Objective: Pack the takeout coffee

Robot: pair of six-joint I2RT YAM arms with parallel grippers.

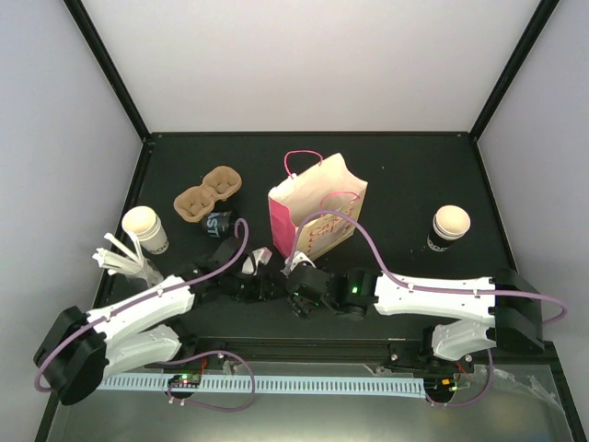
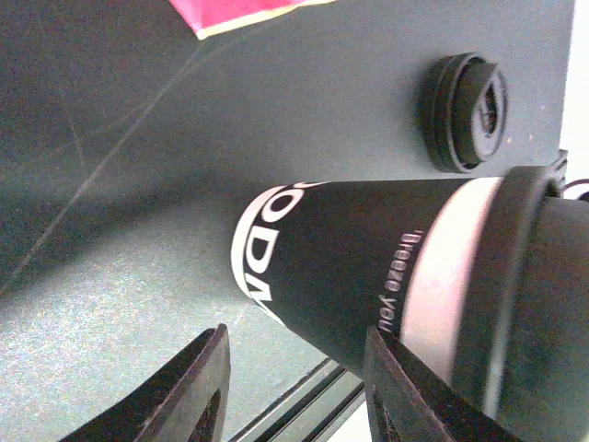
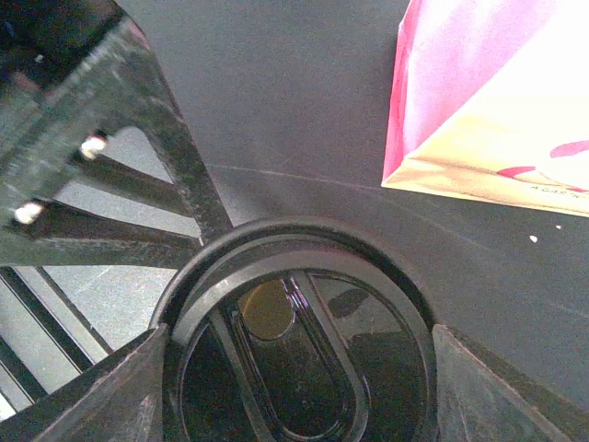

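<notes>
Two open-topped cups stand upright on the table [image 1: 396, 175], well apart. The left cup [image 1: 143, 224] is near the white sticks [image 1: 120, 255], and the right cup [image 1: 450, 224] is at the far right. Between them you have the brown pulp tray [image 1: 208, 194] at back left and the pink-and-cream paper bag [image 1: 317, 214] standing in the middle. What looks like a tipped cup [image 1: 219, 223], black with white lettering, lies just in front of the tray.

Another one, the capped cup [image 2: 340, 267], is black with white print and lies crosswise past your left gripper [image 2: 294, 336], a black lid [image 3: 294, 322] on its wide end. Your right gripper [image 3: 299, 354] has that lid pinched between its two fingers, both pressed against the rim.

Your left gripper's fingers stand apart with bare table showing between them. The cup's side passes behind one finger, and you cannot tell from this view whether they grip it. Both grippers meet just in front of the bag.
</notes>
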